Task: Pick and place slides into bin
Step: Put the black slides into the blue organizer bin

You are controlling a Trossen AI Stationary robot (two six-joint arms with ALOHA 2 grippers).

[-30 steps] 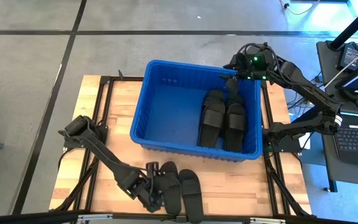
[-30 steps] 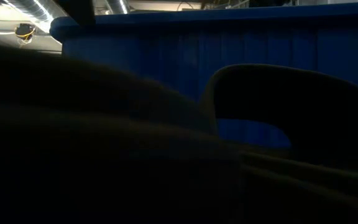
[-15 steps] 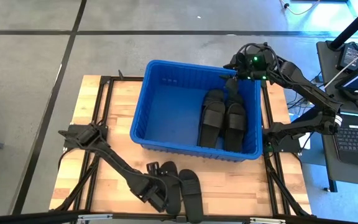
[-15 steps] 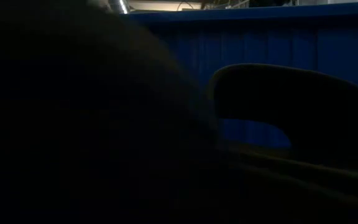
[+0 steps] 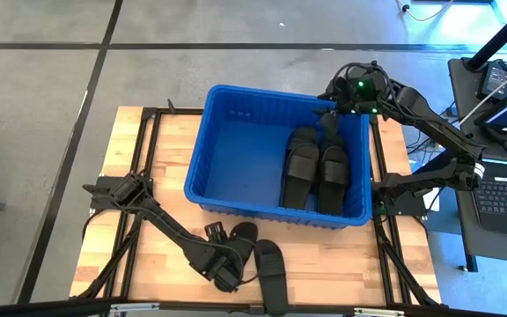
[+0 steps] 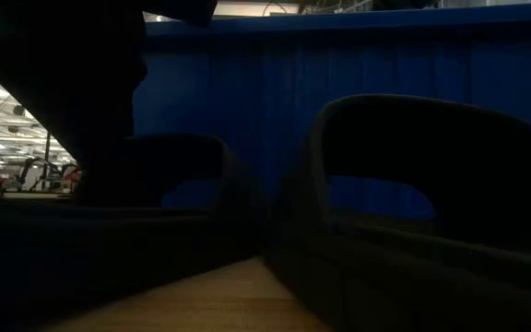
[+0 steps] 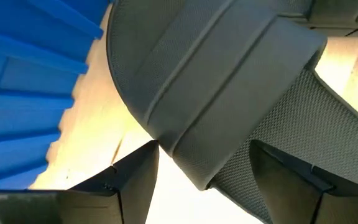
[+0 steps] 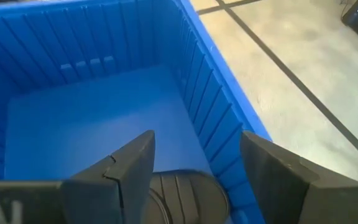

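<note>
Two black slides lie sole-down on the table in front of the bin: one [image 5: 242,244] on the left, one [image 5: 269,275] on the right. My left gripper [image 5: 225,269] is open and low over the left slide. In the left wrist view its fingers stand either side of the edge of that slide's strap [image 7: 216,93]. Two more slides [image 5: 303,167] [image 5: 333,174] lie side by side in the blue bin [image 5: 236,150]. My right gripper [image 5: 328,119] hangs open above the bin's far right corner, with nothing in it. My left gripper [image 7: 204,149] comes at the left slide from above, slanting down. One finger [image 7: 135,177] stands over the bare table beside the slide, the other [image 7: 291,180] over its footbed. I cannot tell whether either finger touches the slide.
The bin's near wall [image 6: 358,65] stands close behind the two slides on the table. Bare wood [image 5: 148,150] lies left of the bin. A laptop [image 5: 504,198] sits off the table's right side.
My left gripper has come down and gone toward the table's right and far edges, onto the left slide, while its wrist has rolled. The left slide has turned, its near end swinging left; the other slides have stayed where they were. In the low view the dark mass that filled the picture has drawn off to the left.
</note>
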